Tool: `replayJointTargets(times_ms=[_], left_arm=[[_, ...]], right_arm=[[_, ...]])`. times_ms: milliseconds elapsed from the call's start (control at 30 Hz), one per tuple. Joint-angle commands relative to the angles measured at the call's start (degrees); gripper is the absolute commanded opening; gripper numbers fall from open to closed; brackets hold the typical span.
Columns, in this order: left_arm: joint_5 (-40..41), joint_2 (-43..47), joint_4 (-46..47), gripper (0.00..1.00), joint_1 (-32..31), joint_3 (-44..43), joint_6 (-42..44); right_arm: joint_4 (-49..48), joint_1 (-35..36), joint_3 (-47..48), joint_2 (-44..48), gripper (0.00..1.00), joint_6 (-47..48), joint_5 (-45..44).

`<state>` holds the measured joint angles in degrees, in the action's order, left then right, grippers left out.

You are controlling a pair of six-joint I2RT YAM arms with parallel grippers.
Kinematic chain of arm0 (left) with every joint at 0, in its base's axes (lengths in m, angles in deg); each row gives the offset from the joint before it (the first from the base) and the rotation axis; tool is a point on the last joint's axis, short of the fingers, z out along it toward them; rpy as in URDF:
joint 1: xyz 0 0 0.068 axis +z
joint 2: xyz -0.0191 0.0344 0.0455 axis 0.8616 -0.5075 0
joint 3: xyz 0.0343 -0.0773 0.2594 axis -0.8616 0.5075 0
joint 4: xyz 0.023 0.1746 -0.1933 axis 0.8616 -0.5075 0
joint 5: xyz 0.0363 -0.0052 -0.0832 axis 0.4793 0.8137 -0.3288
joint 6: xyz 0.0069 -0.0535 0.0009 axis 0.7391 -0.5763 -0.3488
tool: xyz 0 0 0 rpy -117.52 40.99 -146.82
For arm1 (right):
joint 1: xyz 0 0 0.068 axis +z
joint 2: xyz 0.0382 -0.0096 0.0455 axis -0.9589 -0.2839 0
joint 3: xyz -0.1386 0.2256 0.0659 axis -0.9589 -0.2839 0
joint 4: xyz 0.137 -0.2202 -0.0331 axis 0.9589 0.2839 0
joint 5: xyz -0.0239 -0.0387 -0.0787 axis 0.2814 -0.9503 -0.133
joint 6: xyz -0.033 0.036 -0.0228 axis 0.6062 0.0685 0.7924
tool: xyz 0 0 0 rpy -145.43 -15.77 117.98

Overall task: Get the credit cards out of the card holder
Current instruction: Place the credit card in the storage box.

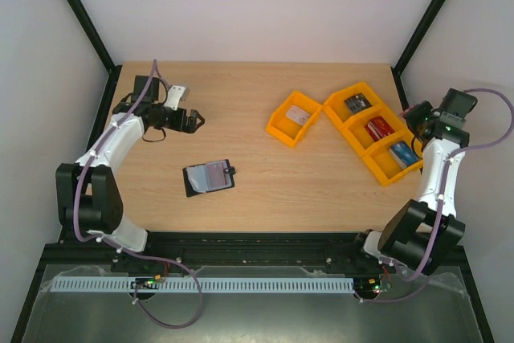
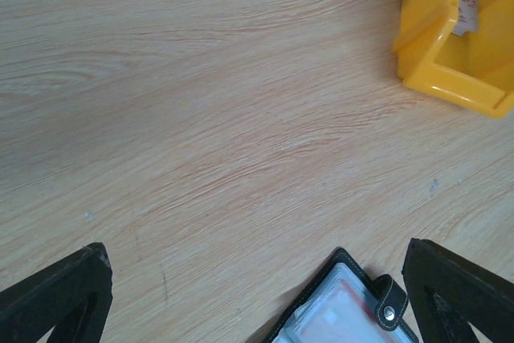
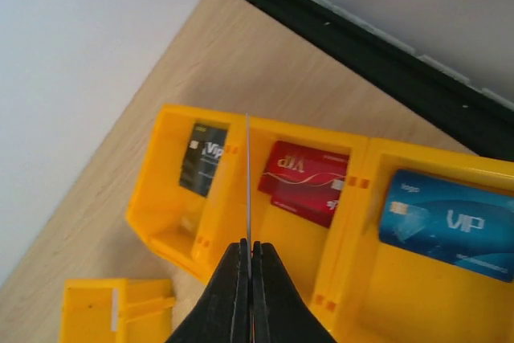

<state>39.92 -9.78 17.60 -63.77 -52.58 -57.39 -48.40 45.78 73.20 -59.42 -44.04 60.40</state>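
Note:
The card holder (image 1: 210, 176) lies open on the table, black with pale clear pockets; its corner and closing tab show in the left wrist view (image 2: 345, 311). My left gripper (image 1: 193, 120) is open and empty, up and left of the holder, its fingers (image 2: 64, 299) wide apart above the wood. My right gripper (image 3: 249, 245) is shut on a thin credit card (image 3: 248, 174), seen edge-on, above the three-part tray. In that tray lie a black card (image 3: 202, 158), a red card (image 3: 303, 182) and a blue card (image 3: 450, 218). The right gripper (image 1: 416, 115) hangs at the tray's right side.
The yellow three-part tray (image 1: 345, 122) stands at the back right. A single yellow tray (image 1: 281, 128) with a white card stands left of it, also in the left wrist view (image 2: 438, 78). Black frame posts rise at the table's back corners.

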Motion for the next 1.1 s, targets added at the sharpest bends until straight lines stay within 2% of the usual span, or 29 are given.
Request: replayJointTargets(times_ms=[0,200,333,433,667,833,1067], left_arm=[[1.30,0.80,-0.49,0.99,0.10,0.22,0.50],[2.64,0.44,-0.77,0.99,0.22,0.19,0.95],[2.46,0.16,-1.11,1.00,0.32,-0.12,0.89],[1.69,-0.95,-2.01,1.00,0.32,-0.56,1.08],[1.12,-1.21,-2.54,1.00,0.82,-1.20,0.98],[1.30,-2.06,-2.86,0.99,0.98,-1.38,1.12],[1.60,-2.95,-2.94,0.99,1.02,-1.55,1.05]], right_arm=[[3.77,-2.78,0.80,-1.51,0.02,2.66,-1.32],[3.39,-2.85,-0.10,-4.89,0.02,3.15,-6.14],[1.63,-1.78,1.51,-8.89,0.02,1.69,4.56],[-1.26,1.67,1.46,-9.04,0.02,-0.18,3.13],[-10.03,2.82,-1.03,-14.89,0.02,-5.89,3.17],[-8.92,4.28,2.34,-19.97,0.02,-7.03,3.04],[-11.35,4.48,2.46,-22.76,0.02,-7.81,3.28]])
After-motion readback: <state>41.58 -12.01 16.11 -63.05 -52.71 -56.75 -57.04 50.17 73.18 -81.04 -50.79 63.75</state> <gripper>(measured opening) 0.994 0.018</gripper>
